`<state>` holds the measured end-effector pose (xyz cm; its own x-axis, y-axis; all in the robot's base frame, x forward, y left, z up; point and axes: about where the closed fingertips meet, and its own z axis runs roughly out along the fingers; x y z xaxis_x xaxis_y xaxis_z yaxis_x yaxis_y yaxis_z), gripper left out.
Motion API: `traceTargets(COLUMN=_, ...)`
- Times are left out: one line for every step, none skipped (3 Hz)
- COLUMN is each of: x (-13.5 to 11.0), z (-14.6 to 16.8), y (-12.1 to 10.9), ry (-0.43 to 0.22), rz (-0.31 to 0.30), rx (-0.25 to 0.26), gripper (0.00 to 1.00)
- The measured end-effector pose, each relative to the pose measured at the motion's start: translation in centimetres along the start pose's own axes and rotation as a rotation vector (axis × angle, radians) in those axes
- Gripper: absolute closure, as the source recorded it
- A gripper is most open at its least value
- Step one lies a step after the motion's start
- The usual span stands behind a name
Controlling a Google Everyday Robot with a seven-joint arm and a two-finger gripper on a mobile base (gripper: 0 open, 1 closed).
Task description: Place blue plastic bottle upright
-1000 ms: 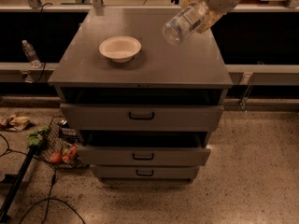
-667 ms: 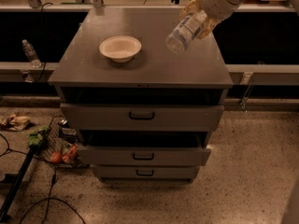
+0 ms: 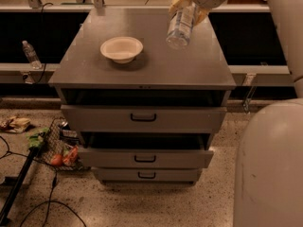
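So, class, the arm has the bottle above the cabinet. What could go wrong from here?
1. The blue plastic bottle hangs tilted in the gripper, with its base above the cabinet top. If let go like this, it may land on its edge and topple.
2. If it falls over, it could roll off the top's right edge, or left into the bowl.
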<state>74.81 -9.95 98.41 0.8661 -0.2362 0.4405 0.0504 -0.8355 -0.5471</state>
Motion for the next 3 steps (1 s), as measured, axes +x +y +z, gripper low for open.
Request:
traceTargets(x=0.7, z=1.3, y=-0.5, ry=0.013, rz=-0.228, rx=0.058, gripper=1.00)
traceTargets(x=1.8, z=1.4, y=-0.4, ry=0.078, rz=-0.368, rx=0.135, gripper=1.00)
traceTargets(x=1.4, z=0.0, y=-1.9, ry=0.150, rz=-0.510, rx=0.247, gripper=1.00)
